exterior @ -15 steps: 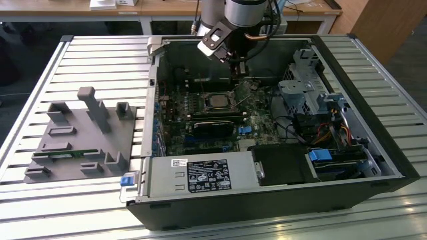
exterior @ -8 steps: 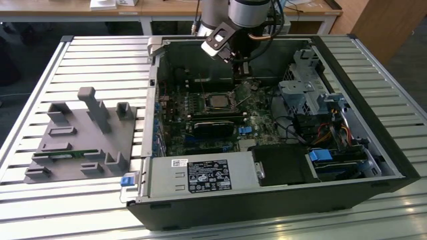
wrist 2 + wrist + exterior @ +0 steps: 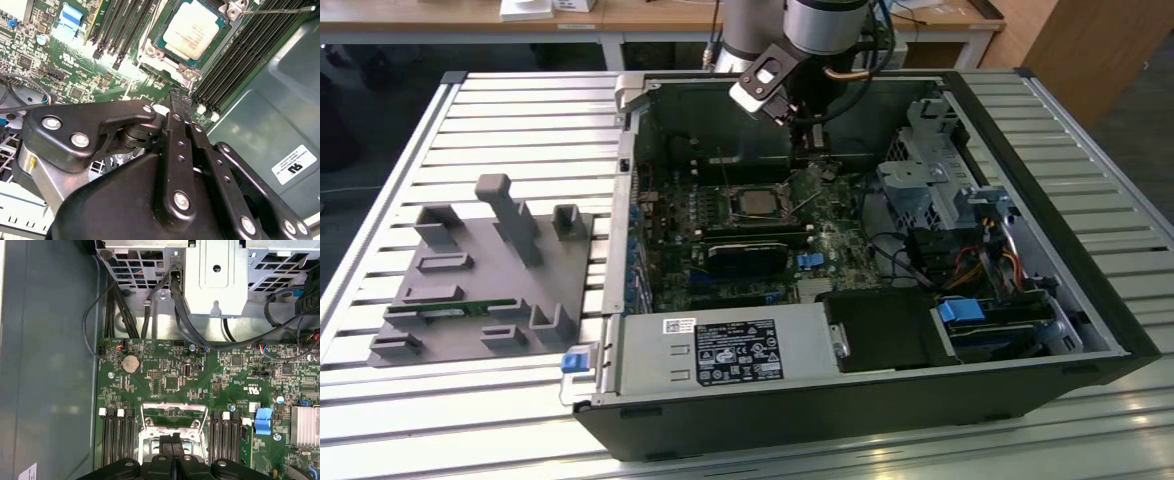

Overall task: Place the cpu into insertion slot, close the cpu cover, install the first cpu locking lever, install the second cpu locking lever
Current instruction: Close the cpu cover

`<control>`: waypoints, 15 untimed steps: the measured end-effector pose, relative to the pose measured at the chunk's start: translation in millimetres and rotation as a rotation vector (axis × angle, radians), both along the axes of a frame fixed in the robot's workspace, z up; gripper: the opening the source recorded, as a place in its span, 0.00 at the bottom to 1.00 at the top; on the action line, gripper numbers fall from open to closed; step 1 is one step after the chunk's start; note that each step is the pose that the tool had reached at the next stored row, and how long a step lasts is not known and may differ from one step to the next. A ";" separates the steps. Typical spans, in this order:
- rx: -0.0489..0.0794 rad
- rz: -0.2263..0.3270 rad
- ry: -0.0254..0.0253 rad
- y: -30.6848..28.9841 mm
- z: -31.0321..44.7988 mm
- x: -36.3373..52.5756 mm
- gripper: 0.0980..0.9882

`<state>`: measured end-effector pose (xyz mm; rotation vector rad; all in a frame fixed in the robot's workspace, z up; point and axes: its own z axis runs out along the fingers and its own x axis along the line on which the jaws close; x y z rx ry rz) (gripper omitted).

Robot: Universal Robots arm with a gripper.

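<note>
— What is the biggest thing here?

— A slatted metal table (image 3: 480, 110). On it lies an open computer case (image 3: 1087, 300), and the arm (image 3: 821, 25) reaches down into the case's far side in the exterior view.

— And inside the case?

— A silvery labelled power-supply box (image 3: 720, 352) sits at the near edge. A green circuit board (image 3: 165, 375) covers the floor, and a metal drive cage (image 3: 215, 275) stands on the exterior view's right. Outside the case, on the exterior view's left, a grey fixture (image 3: 480, 270) rests on the table.

— How does the gripper stand?

— The gripper (image 3: 180, 97) has its two black fingers (image 3: 175, 115) pressed together, finger against finger. Its tips hang low over the board just beside the socket, between the rows of black memory slots (image 3: 115, 440).

— Where is the cpu?

— The cpu (image 3: 195, 30) lies flat in the insertion slot (image 3: 176, 56) with its dull metal top showing. In the exterior view the cpu (image 3: 754, 204) is near the gripper (image 3: 813, 158), towards that view's left and nearer the camera.

— And the cpu cover?

— The cpu cover (image 3: 175, 406) is a silvery frame on the other side of the fingertips from the chip, not over it. Green board shows through its window. The gripper (image 3: 172, 440) is just beside it, but I cannot tell whether they touch.

— Anything smaller?

— A thin metal rod (image 3: 280, 9) juts out past the socket's corner.
</note>
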<state>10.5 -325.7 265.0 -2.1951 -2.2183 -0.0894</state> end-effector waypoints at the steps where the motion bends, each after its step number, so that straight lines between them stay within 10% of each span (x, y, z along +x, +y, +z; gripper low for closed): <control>1: 0.000 0.000 0.0000 0.0 0.0 0.5 0.03; 15: 0.000 0.000 0.0001 -0.1 -0.2 7.0 0.03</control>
